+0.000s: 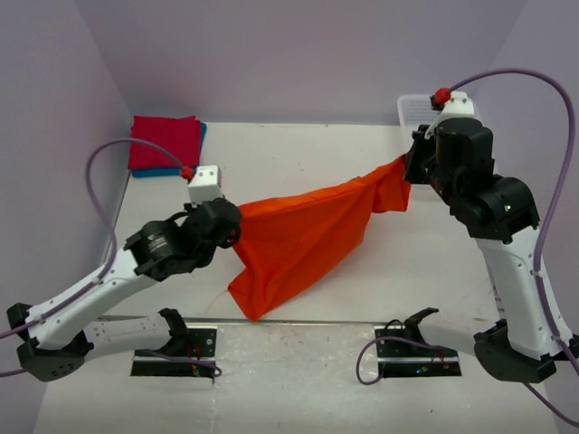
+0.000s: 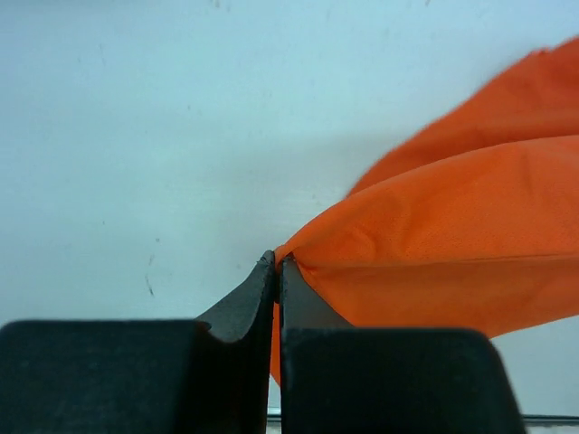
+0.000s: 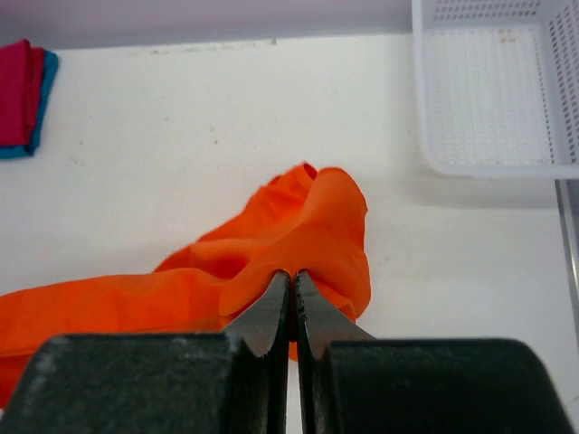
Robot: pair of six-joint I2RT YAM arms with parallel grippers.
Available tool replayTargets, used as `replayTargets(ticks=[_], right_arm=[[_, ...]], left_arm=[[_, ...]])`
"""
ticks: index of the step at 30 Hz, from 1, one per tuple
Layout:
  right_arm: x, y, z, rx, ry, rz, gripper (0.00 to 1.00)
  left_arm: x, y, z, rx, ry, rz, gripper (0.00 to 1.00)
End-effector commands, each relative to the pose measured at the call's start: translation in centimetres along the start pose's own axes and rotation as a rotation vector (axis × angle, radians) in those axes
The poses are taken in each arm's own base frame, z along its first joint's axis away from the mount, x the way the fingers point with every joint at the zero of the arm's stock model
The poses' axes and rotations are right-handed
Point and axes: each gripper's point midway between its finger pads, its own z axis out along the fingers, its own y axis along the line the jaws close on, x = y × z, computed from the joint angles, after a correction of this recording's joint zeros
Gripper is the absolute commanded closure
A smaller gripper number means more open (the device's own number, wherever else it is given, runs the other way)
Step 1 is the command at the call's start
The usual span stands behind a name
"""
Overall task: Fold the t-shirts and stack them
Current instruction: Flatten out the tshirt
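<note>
**A:** Where's the orange t-shirt [image 1: 308,240]?

**B:** Over the middle of the table [image 1: 298,154], strung between both arms from eight o'clock to two. A loose corner sags toward six.

**A:** And the grips?

**B:** The left gripper [image 2: 277,262] is pinched tight on one edge. The right gripper [image 3: 293,274] is clamped on a bunched end.

**A:** So how should it be spread?

**B:** I'd draw the arms apart evenly to take out the sag. Then lower both together, without twisting, well clear of the folded red t-shirt [image 1: 165,143] on the blue t-shirt [image 1: 158,172] at ten o'clock.
</note>
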Motion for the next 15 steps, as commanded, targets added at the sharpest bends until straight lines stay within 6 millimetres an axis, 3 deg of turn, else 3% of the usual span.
replayTargets(ticks=[1, 6, 10, 15], right_arm=[[-3.2, -0.8, -2.4, 0.020, -0.079, -0.017, 1.00], [-5.3, -0.4, -4.7, -0.040, -0.136, -0.048, 1.00], [-5.7, -0.3, -6.8, -0.094, -0.178, -0.030, 1.00], [-6.2, 2.7, -12.3, -0.373, -0.273, -0.022, 1.00]], left_arm=[[-5.2, 3.6, -3.9, -0.031, -0.137, -0.052, 1.00], [-10.2, 4.1, -8.6, 0.145, -0.270, -0.043, 1.00], [-13.5, 6.0, -12.9, 0.246, -0.377, -0.098, 1.00], [-15.8, 6.4, -16.1, 0.348, -0.433, -0.098, 1.00]])
